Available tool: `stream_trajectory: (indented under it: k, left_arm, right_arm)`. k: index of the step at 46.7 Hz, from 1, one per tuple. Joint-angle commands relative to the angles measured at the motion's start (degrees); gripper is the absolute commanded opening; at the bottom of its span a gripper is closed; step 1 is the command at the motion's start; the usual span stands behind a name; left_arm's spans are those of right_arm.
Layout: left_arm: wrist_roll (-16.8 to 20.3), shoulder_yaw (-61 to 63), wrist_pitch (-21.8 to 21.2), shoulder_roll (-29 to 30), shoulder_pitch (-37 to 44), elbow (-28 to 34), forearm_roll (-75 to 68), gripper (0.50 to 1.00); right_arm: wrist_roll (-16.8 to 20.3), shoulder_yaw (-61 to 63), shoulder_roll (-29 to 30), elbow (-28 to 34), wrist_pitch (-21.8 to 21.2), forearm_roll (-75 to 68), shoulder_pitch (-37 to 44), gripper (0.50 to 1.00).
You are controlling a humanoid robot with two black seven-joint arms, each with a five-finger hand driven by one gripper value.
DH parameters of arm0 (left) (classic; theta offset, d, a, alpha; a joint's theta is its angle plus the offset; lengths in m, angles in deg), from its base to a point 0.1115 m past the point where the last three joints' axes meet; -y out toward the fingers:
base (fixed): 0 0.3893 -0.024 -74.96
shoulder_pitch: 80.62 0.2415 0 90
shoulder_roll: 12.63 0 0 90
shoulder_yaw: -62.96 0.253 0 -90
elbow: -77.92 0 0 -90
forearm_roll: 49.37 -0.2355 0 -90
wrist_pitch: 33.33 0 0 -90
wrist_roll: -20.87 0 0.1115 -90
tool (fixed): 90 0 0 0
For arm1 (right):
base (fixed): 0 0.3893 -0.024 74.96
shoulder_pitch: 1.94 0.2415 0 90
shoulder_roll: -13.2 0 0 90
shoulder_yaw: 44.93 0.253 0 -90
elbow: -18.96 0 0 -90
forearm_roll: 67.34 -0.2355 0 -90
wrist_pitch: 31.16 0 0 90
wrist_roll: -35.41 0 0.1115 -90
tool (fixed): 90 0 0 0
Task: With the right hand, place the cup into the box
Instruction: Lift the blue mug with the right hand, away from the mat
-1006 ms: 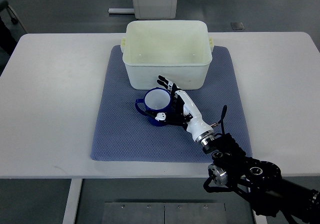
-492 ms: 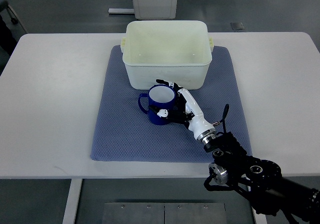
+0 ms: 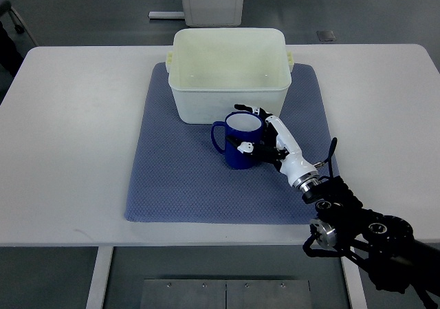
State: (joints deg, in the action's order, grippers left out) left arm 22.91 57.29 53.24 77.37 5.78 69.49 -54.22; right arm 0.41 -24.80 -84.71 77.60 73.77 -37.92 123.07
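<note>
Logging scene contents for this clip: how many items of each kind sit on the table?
Cup: 1, blue, held by the right hand
Box: 1, cream
Mat: 1, blue-grey
Total: 3

The scene was evenly and brightly lit from overhead; shadows were soft, focus was sharp, glare was faint.

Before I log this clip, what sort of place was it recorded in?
Probably a lab or test room: a plain white table on a grey floor, a blue mat laid out as a work area, and only a staged cream box and blue cup held in the right hand.
</note>
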Motion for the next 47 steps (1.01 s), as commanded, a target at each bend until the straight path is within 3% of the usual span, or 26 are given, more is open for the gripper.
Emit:
stream_trajectory:
  k: [1,18,34,47]
  left_arm:
    - [-0.01,0.14,0.00,0.00,0.00,0.00,0.02,1.000]
    - [-0.01,0.13,0.00,0.00,0.00,0.00,0.02,1.000]
    - [-0.01,0.13,0.00,0.00,0.00,0.00,0.02,1.000]
    - [-0.01,0.13,0.00,0.00,0.00,0.00,0.02,1.000]
  right_arm:
    - [0.00,0.09,-3.42,1.31,0.01,-0.15,0.05,0.500]
    - [0.00,0.17,-16.70,5.79,-0.61,-3.93,-0.91,0.500]
    - [0.00,2.54,-21.98,5.79,-2.80,-5.60,-1.62,0.500]
    - [0.00,8.96,-25.93,5.71,-5.44,-6.74,2.25,0.500]
